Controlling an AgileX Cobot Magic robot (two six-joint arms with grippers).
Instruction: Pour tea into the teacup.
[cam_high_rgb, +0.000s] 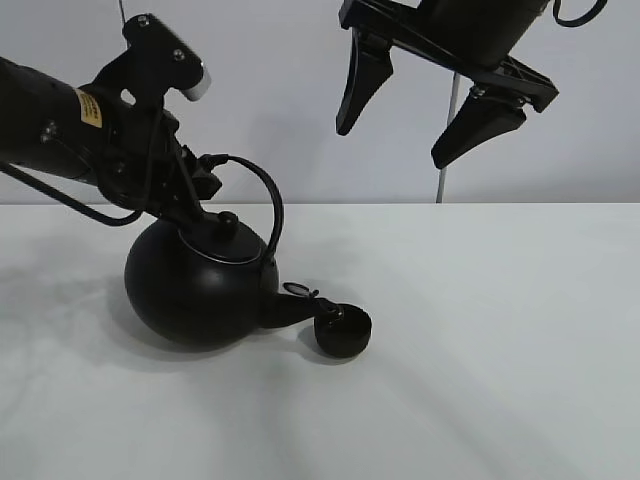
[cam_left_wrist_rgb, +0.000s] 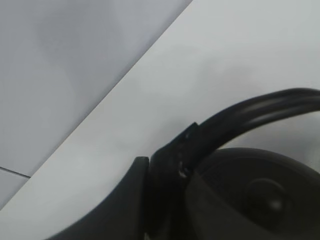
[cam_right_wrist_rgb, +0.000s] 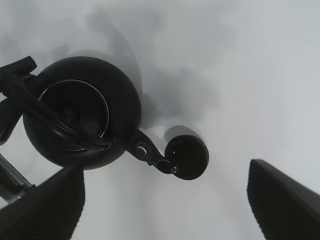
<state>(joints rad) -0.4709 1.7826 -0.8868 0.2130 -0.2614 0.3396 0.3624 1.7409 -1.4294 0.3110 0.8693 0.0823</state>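
the teapot (cam_high_rgb: 200, 290) is tipped toward the right of the high view, its spout (cam_high_rgb: 290, 310) angled down so the tip sits at the rim of the teacup (cam_high_rgb: 342, 332), which rests on the white table (cam_high_rgb: 500, 350) just beside the pot's belly. from the right wrist view the teacup (cam_right_wrist_rgb: 186, 157) shows a dark glossy inside, so it may already hold some tea, though that is a guess. the left gripper (cam_high_rgb: 190, 195) has the arched handle (cam_high_rgb: 262, 195) near its rear end, jaws pinching the bar; the left wrist view shows the handle (cam_left_wrist_rgb: 250, 112) running out of the grip above the lid (cam_left_wrist_rgb: 265, 195). the right gripper (cam_high_rgb: 430, 115) hangs high and well apart, jaws spread and holding nothing. the pot looks heavy and rigid, likely cast iron, so a grip far from the handle's crown will want to twist under load; a firm pinch matters. the cup looks small, light and easy to nudge or tip if the spout pushes it, and it is likely breakable, so it is best left on the table untouched.
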